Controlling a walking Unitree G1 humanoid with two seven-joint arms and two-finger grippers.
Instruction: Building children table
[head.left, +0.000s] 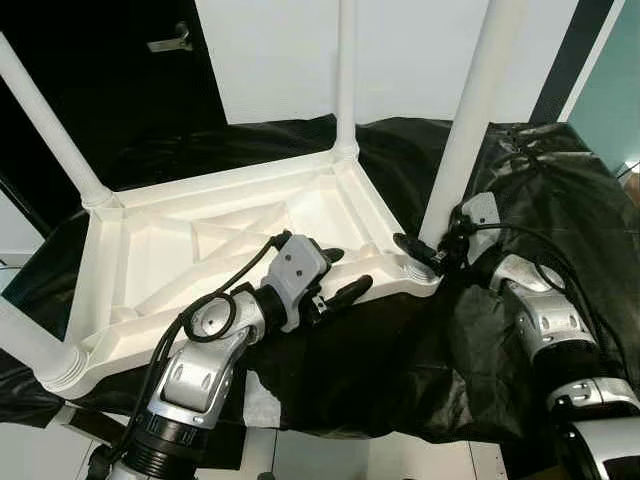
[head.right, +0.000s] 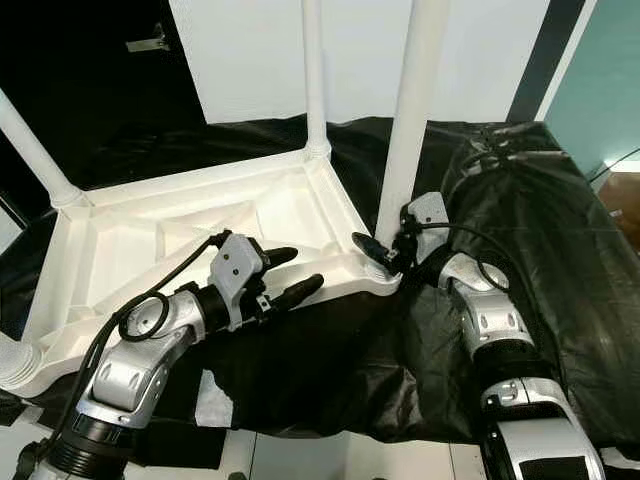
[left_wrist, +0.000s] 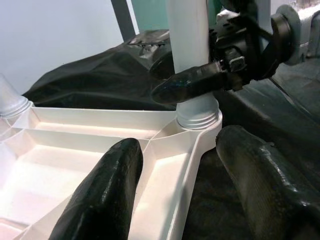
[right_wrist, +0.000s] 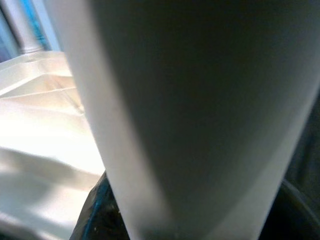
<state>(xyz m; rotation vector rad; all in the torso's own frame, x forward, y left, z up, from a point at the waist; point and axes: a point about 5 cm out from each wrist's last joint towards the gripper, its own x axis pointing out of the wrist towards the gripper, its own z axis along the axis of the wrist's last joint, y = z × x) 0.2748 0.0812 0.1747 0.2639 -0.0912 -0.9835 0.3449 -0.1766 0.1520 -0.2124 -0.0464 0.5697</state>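
A white plastic children's table (head.left: 170, 260) lies upside down on a surface covered with black cloth, its legs pointing up. My right gripper (head.left: 425, 252) is shut on the base of the near right leg (head.left: 470, 120), just above its socket at the table's corner. In the left wrist view one of its black fingers (left_wrist: 195, 82) crosses that leg (left_wrist: 187, 35). The leg (right_wrist: 200, 100) looms close in the right wrist view. My left gripper (head.left: 345, 272) is open, one finger inside the table's front rim and one outside it, a short way left of that corner.
Other legs stand at the far left (head.left: 50, 130), the far corner (head.left: 346, 70) and the near left (head.left: 25, 340). Crumpled black cloth (head.left: 560, 200) covers the surface to the right. A dark door with a handle (head.left: 170, 42) and a white wall lie behind.
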